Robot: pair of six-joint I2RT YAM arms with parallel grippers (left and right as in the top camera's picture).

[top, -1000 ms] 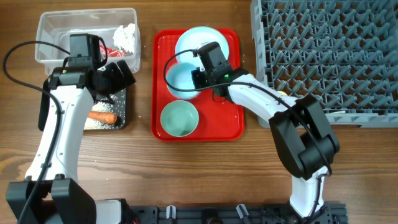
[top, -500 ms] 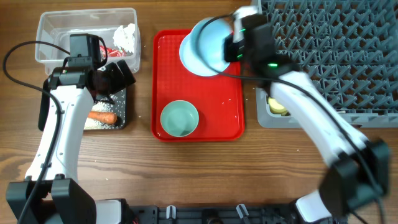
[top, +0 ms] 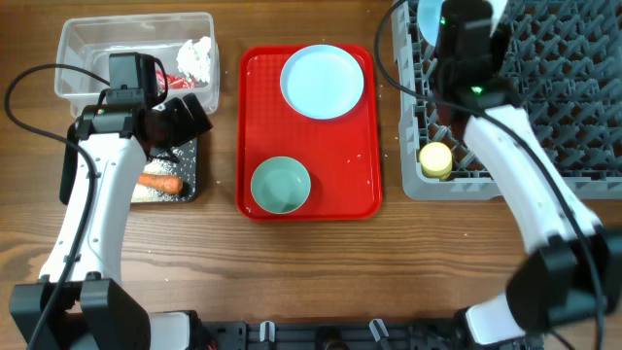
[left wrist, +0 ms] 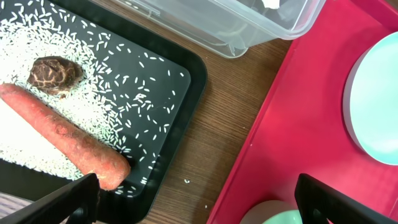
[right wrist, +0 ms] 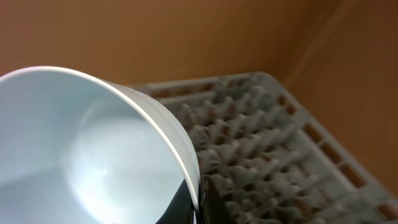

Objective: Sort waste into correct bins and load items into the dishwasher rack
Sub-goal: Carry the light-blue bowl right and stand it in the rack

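Note:
My right gripper [right wrist: 198,205] is shut on the rim of the white bowl [right wrist: 93,149] and holds it tilted above the far left part of the grey dishwasher rack [top: 544,78]; the bowl shows at the top edge of the overhead view [top: 428,12]. A yellow cup [top: 435,158] sits in the rack's near left corner. The pale blue plate [top: 322,81] and mint-green bowl [top: 281,185] sit on the red tray [top: 360,165]. My left gripper [left wrist: 199,208] is open and empty, between the black tray [left wrist: 180,81] and the red tray. I see no spoon.
The black tray holds a carrot [left wrist: 62,143], a brown lump [left wrist: 55,71] and rice grains [left wrist: 118,93]. The clear tub [top: 87,39] behind it holds white tissue [top: 197,53] and a red wrapper [top: 170,80]. A few rice grains lie on the wood by the tray.
My right gripper has lifted the white bowl off the red tray and carried it right and back over the rack. The plate now lies uncovered. The left arm has not moved.

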